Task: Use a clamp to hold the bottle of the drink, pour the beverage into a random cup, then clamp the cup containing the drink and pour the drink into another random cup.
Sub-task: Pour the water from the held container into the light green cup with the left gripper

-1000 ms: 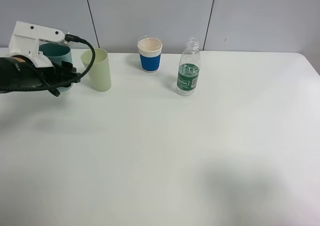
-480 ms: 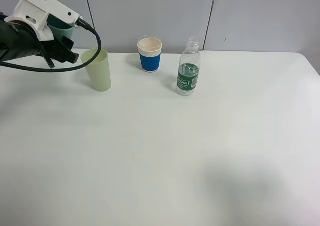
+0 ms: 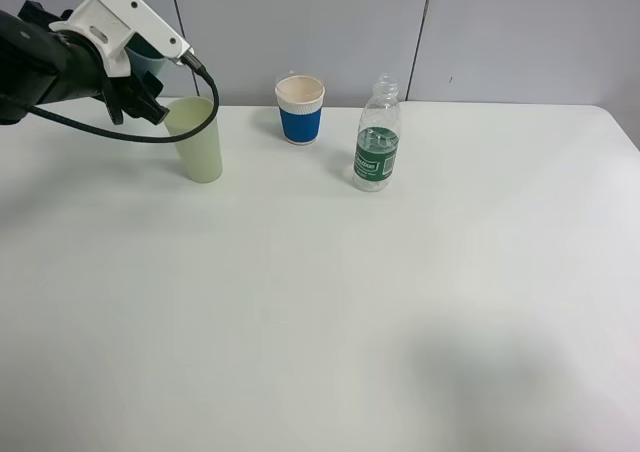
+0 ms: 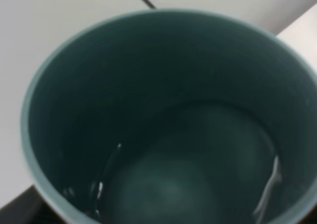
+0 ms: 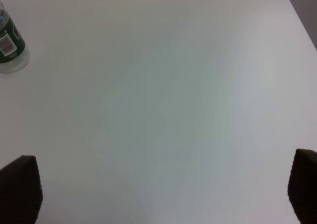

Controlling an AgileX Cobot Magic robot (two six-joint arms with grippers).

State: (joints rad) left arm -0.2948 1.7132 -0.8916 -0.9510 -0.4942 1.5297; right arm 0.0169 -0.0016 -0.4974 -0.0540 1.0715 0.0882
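Observation:
My left gripper (image 3: 142,80) is shut on the teal cup (image 3: 150,52), held in the air at the back left, just above and left of the pale yellow-green cup (image 3: 200,138), which stands on the table. In the left wrist view the teal cup (image 4: 99,85) fills the frame, and clear beverage (image 4: 188,184) lies in its bottom. The uncapped bottle (image 3: 377,137) with its green label stands at the back centre, and the right wrist view catches it (image 5: 9,48) too. My right gripper (image 5: 161,189) is open over bare table, with nothing between its fingertips (image 5: 20,184).
A white paper cup with a blue sleeve (image 3: 300,109) stands between the yellow-green cup and the bottle. The white table (image 3: 330,302) ends at a grey panelled wall behind. A black cable (image 3: 190,122) loops from the left arm past the yellow-green cup's rim.
My left arm has lifted the teal cup off the table and carried it up and right, toward the yellow-green cup. The bottle and the other cups have not moved.

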